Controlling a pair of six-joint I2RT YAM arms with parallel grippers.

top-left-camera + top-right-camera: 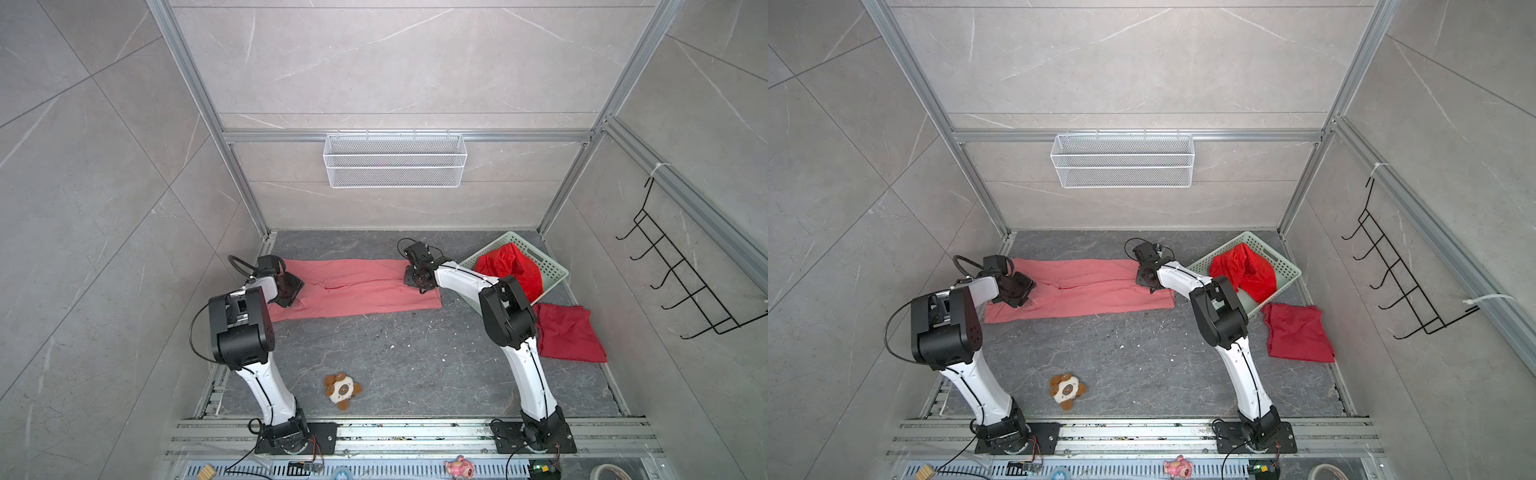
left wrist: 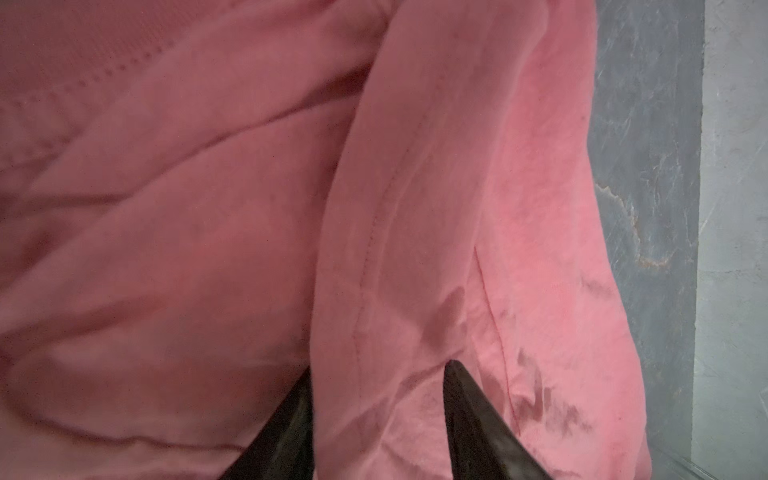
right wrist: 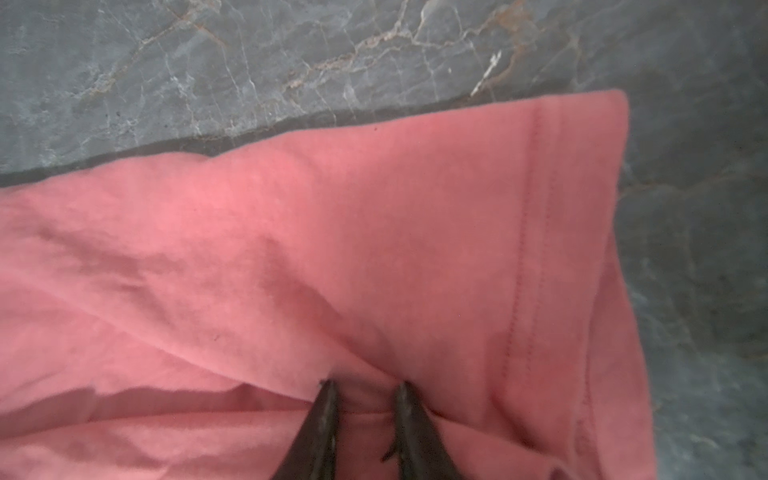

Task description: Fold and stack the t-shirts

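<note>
The left tool (image 2: 380, 368) is part open over a raised fold of the salmon-pink t-shirt (image 1: 353, 286), spread on the worktop (image 1: 395, 353); the right tool (image 3: 365, 384) pinches cloth near its right-hand hem. No fold is firmly in hand; next, the right tool should open.

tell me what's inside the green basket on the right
A bunched bright scarlet t-shirt sits in the green basket, rising above its rim. The right arm covers the basket's near corner, and the cloth hides the bottom, so anything beneath it cannot be seen.
</note>
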